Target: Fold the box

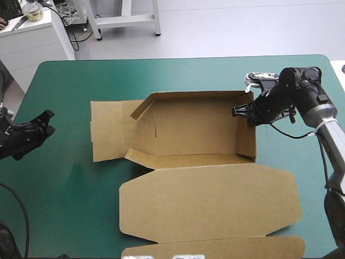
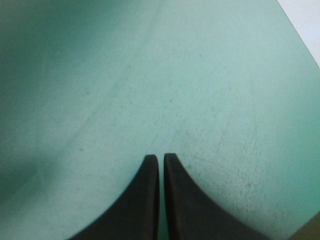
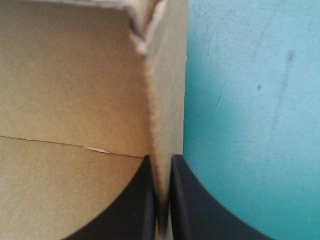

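Observation:
The brown box (image 1: 199, 135) lies mid-table as an open tray, its far, near and right walls raised and its lid (image 1: 210, 205) flat toward the near edge. At the left end a flap (image 1: 108, 132) still lies flat. My right gripper (image 1: 242, 110) is shut on the box's right wall; in the right wrist view the wall's edge (image 3: 161, 100) runs between the two black fingers (image 3: 187, 200), one inside the tray, one outside. My left gripper (image 1: 46, 123) hovers near the table's left edge, shut, with only teal-green cover (image 2: 175, 90) ahead of it (image 2: 161, 159).
Another strip of brown board (image 1: 215, 249) lies at the near edge below the lid. Bare teal-green cover (image 1: 70, 189) spreads left of the box and along the far side.

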Motion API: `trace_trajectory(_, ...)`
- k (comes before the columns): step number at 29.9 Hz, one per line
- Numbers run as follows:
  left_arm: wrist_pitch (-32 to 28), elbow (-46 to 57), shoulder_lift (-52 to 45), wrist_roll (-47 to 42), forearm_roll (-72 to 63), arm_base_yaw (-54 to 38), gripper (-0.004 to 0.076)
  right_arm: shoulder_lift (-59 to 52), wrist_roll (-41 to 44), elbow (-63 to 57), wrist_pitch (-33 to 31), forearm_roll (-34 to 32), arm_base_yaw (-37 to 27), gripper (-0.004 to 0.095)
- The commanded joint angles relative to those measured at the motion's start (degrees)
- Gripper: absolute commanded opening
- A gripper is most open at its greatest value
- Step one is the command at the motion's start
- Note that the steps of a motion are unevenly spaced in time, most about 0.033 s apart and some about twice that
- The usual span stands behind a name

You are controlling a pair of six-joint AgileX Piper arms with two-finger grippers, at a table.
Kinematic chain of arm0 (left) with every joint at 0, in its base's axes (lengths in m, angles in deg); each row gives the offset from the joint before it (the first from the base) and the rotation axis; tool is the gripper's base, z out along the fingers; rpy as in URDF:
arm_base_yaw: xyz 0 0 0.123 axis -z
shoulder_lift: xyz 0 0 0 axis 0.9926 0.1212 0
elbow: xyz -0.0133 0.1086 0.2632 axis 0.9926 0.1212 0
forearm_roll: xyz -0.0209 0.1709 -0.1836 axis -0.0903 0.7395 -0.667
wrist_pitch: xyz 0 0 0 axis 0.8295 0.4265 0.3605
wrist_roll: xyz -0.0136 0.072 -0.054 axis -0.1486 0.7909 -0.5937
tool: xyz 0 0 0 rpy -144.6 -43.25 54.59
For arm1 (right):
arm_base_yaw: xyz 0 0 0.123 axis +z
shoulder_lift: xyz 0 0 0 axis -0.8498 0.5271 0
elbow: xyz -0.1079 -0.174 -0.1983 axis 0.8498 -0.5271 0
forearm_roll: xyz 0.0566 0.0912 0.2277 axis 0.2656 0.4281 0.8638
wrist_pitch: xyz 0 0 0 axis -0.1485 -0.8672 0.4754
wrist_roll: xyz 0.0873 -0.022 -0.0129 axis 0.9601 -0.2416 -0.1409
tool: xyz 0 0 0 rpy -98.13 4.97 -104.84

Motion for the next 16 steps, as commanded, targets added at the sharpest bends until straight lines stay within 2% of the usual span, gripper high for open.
trace_trajectory(1, -0.72, -1.36, -2.02, 0.22, -2.46, -0.10, 0.0013, -0.24, 0.61, 1.86, 1.18, 1.11, -0.32, 0.0001)
trace_trajectory(8, -0.56, -1.36, -2.02, 0.22, -2.46, -0.10, 0.0013, 3.76, 0.61, 1.86, 9.04, 1.21, -0.32, 0.0004)
trace_trajectory(14, -0.17, -1.36, -2.02, 0.22, -2.46, -0.10, 0.0008, 5.92, -1.12, 2.14, 12.27, 1.21, -0.32, 0.0009)
trace_trajectory(16, -0.17, -1.36, -2.02, 0.22, -2.36, -0.10, 0.0003, 6.31, -2.52, 2.14, 12.51, 1.79, -0.32, 0.0043)
